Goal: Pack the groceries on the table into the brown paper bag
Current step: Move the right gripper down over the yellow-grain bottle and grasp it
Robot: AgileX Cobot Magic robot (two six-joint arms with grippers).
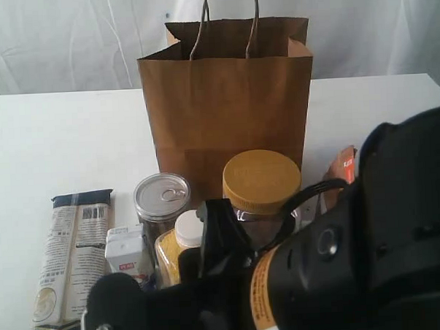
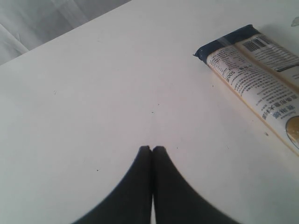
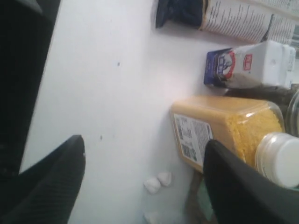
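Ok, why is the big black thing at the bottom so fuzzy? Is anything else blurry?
Exterior view: the black arm sits close to the lens, out of focus; the brown paper bag is sharp. Right wrist view: the right tool has blurry fingers. Left wrist view: the pasta packet print is crisp.

A brown paper bag (image 1: 224, 99) is standing upright and open toward the white tabletop's (image 1: 51, 136) far edge. Before it, a pull-tab can (image 1: 162, 200), a yellow-lidded clear jar (image 1: 261, 181), a white-capped yellow-grain bottle (image 1: 174, 256) and a small white carton (image 1: 127, 257) are standing clustered. A long dark-blue pasta packet (image 1: 67, 252) is lying flat beside the carton. A brown-orange pouch (image 1: 343, 167) is showing partly beside the jar, and small white wrapped pieces (image 3: 158, 181) are lying near the bottle.
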